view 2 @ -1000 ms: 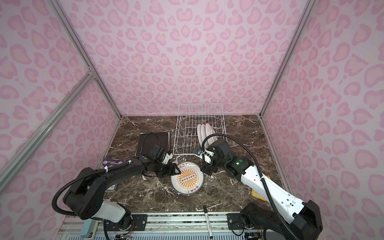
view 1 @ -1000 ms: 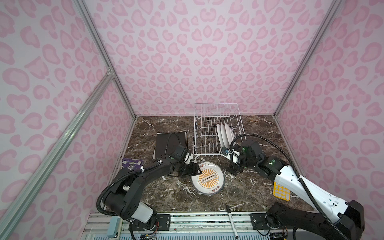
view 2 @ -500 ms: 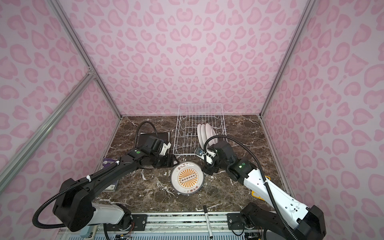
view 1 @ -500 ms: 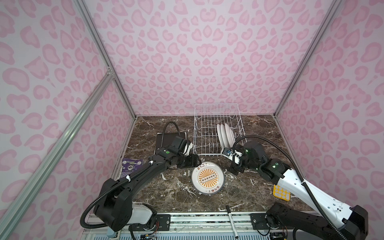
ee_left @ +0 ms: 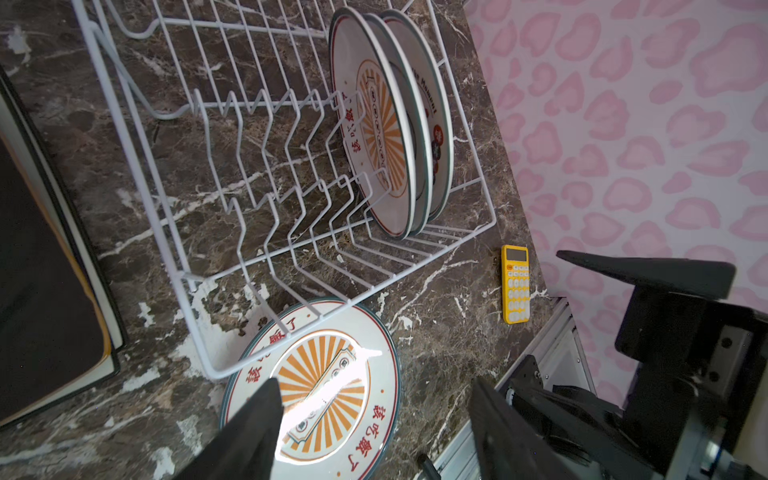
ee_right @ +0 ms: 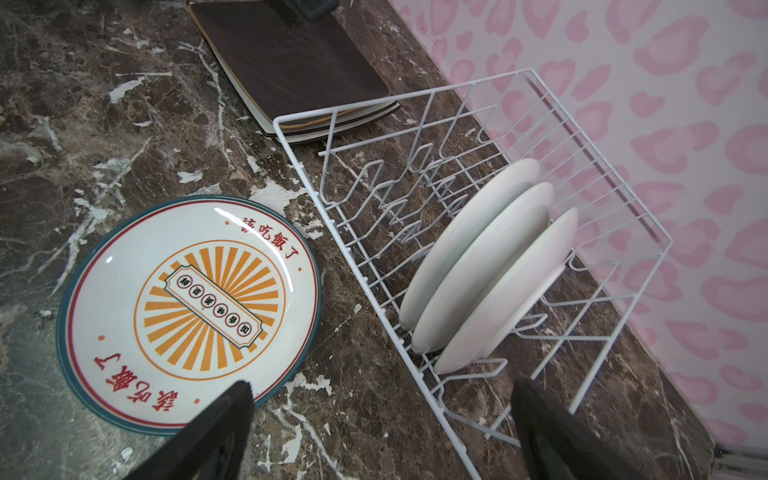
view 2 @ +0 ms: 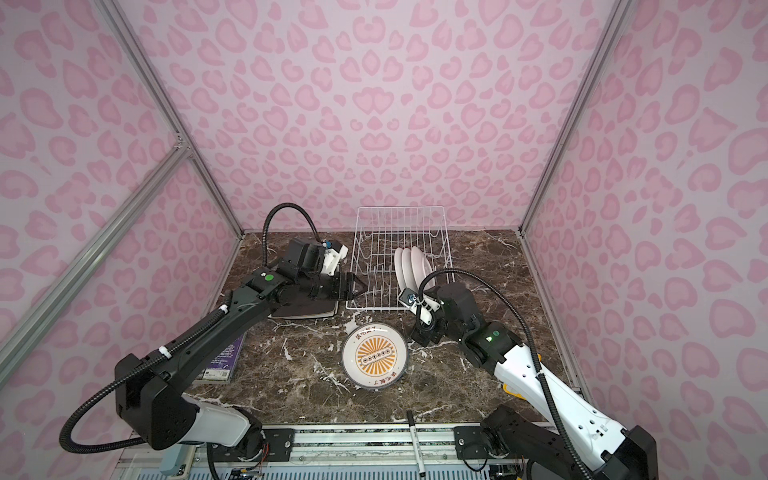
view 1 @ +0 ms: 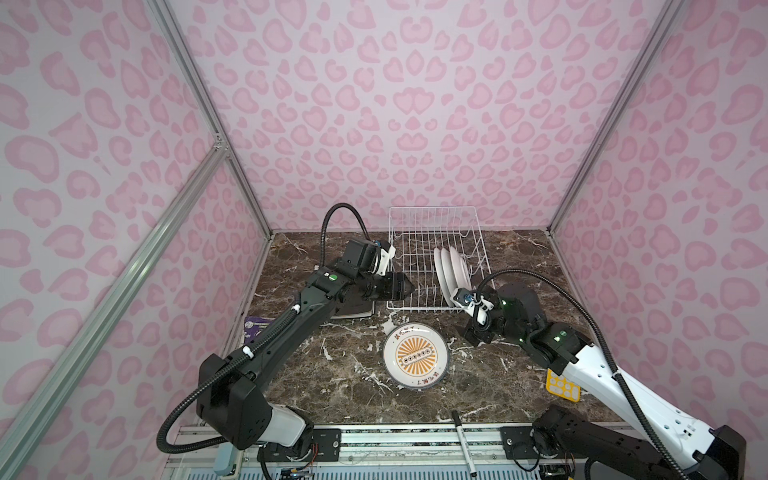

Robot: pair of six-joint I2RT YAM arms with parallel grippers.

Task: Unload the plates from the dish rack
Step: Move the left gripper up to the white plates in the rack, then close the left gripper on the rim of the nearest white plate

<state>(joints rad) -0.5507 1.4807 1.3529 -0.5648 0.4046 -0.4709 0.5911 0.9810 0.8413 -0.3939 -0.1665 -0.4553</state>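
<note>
The white wire dish rack (view 1: pixel 419 309) (view 2: pixel 374 308) stands at the back of the marble table. Three round plates (view 1: pixel 451 266) (view 2: pixel 411 266) (ee_left: pixel 382 124) (ee_right: pixel 486 266) stand upright in its right end. A sunburst plate (view 1: pixel 417 357) (view 2: pixel 376 358) (ee_left: pixel 324 386) (ee_right: pixel 187 291) lies flat in front of the rack. Square plates (view 2: pixel 303 309) (ee_right: pixel 299 66) are stacked left of the rack, a dark one on top. My left gripper (view 1: pixel 401 286) (ee_left: pixel 374 395) hovers open by the rack's left front corner. By the right front corner, my right gripper (view 1: pixel 471 332) (ee_right: pixel 382 399) is open and empty.
A yellow calculator (view 1: pixel 563 386) (ee_left: pixel 515 282) lies at the right, partly under my right arm. At the left edge sits a purple booklet (view 2: pixel 222 361), and a black marker (view 1: pixel 463 440) rests on the front rail. Pink patterned walls close in three sides.
My left gripper has risen and drawn back from the flat sunburst plate to the rack's left side. The right arm has barely moved, and the plate lies where it was.
</note>
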